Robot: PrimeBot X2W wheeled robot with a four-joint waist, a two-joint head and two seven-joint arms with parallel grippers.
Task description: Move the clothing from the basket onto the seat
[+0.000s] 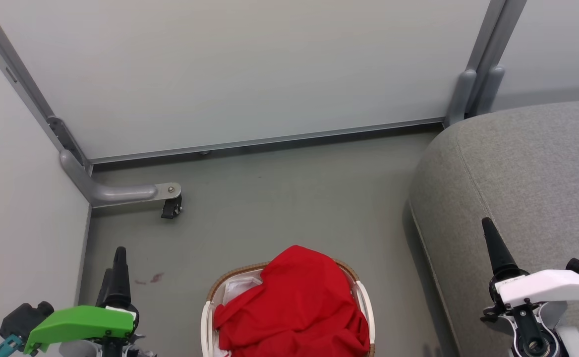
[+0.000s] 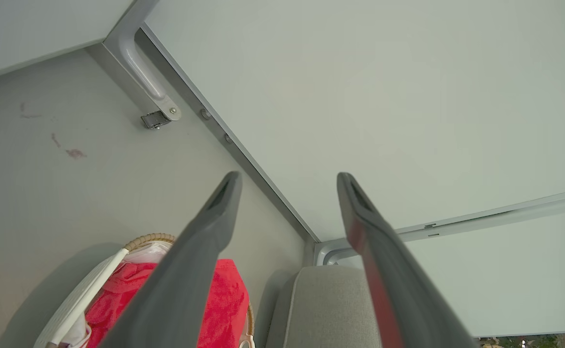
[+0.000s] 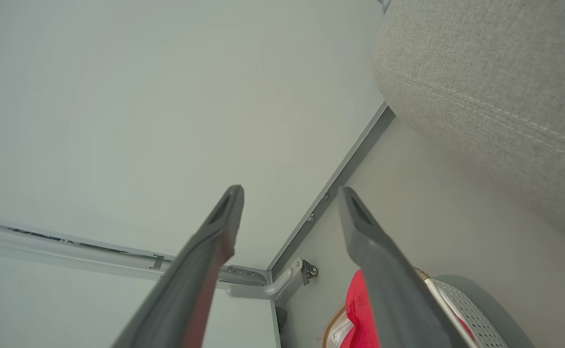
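Note:
The white basket (image 1: 209, 317) with a brown woven rim stands on the floor at the bottom middle of the head view. A red piece of clothing (image 1: 294, 307) is heaped in it over a white liner (image 1: 237, 290). To its right is the light-grey seat (image 1: 527, 168). My left gripper (image 1: 115, 263), under a green cover, is left of the basket, open and empty. My right gripper (image 1: 492, 243), under a white cover, hovers over the seat's left part, also open and empty. The left wrist view shows the open left gripper (image 2: 288, 179) above the clothing (image 2: 219, 295), basket (image 2: 89, 290) and seat (image 2: 326, 309). The right wrist view shows the open right gripper (image 3: 290, 191), clothing (image 3: 360, 314), basket (image 3: 461, 309) and seat (image 3: 495, 82).
Pale partition panels in grey metal frames close off the far side and the left. A frame foot with a black caster (image 1: 170, 206) sticks out onto the grey floor at the left corner. A small reddish stain (image 1: 150, 279) marks the floor near my left gripper.

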